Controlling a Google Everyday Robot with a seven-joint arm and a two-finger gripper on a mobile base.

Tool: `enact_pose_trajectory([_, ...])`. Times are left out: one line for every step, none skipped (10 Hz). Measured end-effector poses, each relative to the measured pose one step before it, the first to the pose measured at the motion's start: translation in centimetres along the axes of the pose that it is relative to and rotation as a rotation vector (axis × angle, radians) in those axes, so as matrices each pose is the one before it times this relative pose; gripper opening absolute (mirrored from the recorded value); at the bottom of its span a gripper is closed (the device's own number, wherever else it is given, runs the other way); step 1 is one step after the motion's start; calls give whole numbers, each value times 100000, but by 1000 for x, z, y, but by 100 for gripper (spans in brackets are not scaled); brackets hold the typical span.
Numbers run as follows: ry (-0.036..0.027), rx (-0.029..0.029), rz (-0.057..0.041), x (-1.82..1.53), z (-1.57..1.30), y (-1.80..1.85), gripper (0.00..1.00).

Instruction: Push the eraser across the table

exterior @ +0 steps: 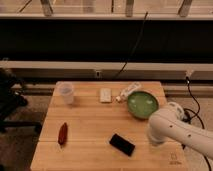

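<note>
Well, the step in hand looks like getting the tool (153,136) down next to the eraser (122,144), so the push has not begun yet. To do it well, the tool should come low, almost to the wood, and meet one long side of the eraser flat on. Then a slow, even push should slide it over the counter (90,120) toward the far edge without making it spin. There is bare wood that way, but the green bowl (142,104) sits near the far right corner, so the push should keep away from it.

The eraser lies flat and a bit slanted, close to the near edge of the counter, between the middle and the near right corner. The tool seems to be at the low end of the white arm (172,131), by the near right corner, just beside the eraser and not touching it. It is hard to see there, so I cannot tell if the tool is apart or together.
</note>
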Motion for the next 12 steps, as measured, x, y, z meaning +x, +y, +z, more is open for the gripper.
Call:
enact_pose_trajectory([-309,-155,73,-165,31,8,33])
enact_pose_trajectory([-570,-476,357,6,219,110,22])
enact_pose_trajectory([-467,-878,184,318,664,184,12])
enact_pose_trajectory([-583,-780,2,125,1005,64,5])
enact_pose_trajectory([-599,-612,-513,-144,814,-53,2])
enact_pose_trajectory([44,-308,-590,-181,203,-28,2])
enact_pose_trajectory([198,-323,-763,-288,151,-90,2])
enact_pose_trajectory([120,-606,-1296,-546,252,-176,2])
enact_pose_trajectory([573,-552,-970,-209,312,-41,2])
enact_pose_trajectory([256,-447,-1262,-701,263,-186,2])
enact_pose_trajectory([202,-555,-2124,-1300,373,-404,2])
enact_pose_trajectory([435,-452,-907,-378,148,-57,2])
